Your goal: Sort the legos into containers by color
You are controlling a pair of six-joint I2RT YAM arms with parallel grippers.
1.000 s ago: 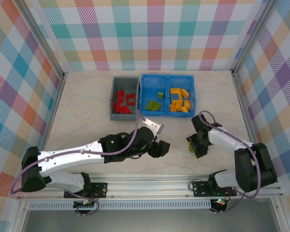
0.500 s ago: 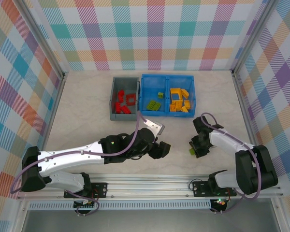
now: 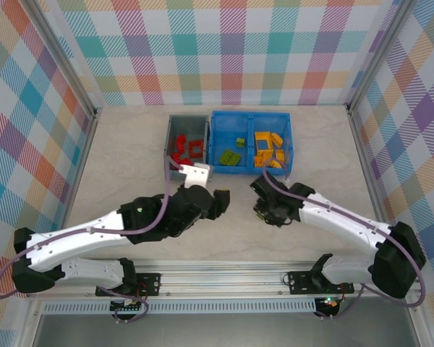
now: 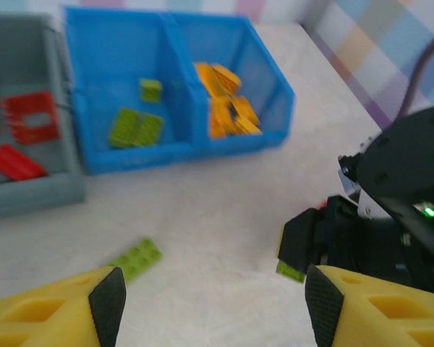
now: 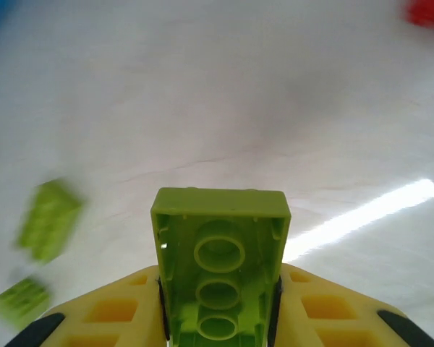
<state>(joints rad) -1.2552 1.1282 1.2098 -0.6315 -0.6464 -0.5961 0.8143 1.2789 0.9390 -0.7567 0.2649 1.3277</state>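
Over table (image 3: 123,163) | right pincer (image 5: 217,314) grasping lime brick (image 5: 218,249) | left pincer (image 4: 215,307) released, empty

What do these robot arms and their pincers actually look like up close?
The left arm and right arm are white tubes with chunky black joints, each trailing a looping purple-grey cable. The left pincer has yellow fingers with hollow pockets and black tips; the right pincer has matching yellow ones. A small green light glows on the right arm's black end.
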